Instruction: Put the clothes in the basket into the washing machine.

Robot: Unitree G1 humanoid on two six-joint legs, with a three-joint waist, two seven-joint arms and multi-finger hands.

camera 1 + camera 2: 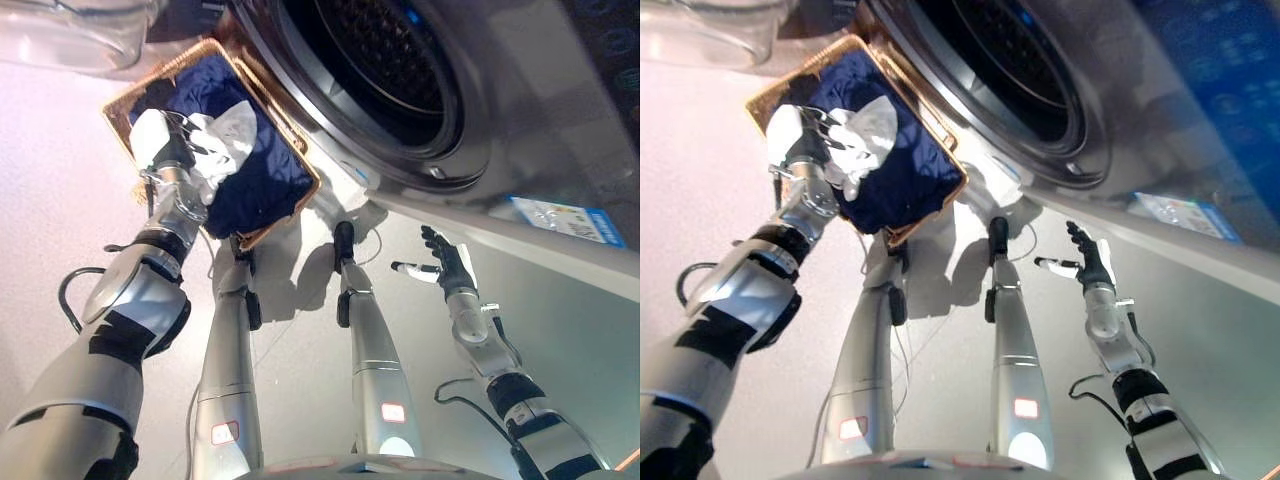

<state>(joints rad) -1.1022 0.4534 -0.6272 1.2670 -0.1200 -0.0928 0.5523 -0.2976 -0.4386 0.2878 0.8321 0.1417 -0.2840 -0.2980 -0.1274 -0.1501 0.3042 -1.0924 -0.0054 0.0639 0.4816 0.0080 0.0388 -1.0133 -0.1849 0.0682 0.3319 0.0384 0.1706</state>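
A wicker basket (292, 212) lies on the pale floor to the left of the washing machine. It holds a dark blue garment (262, 180) with a crumpled white cloth (228, 135) on top. My left hand (168, 150) reaches into the basket, its fingers curled into the white cloth. The washing machine's round drum opening (390, 60) stands open above and to the right of the basket. Below the drum's rim, my right hand (445, 265) hovers open and holds nothing.
The machine's grey front panel (520, 180) with a blue label (565, 220) fills the upper right. A clear curved part, apparently the open door (90, 30), shows at the top left. Pale floor (60, 200) lies left of the basket.
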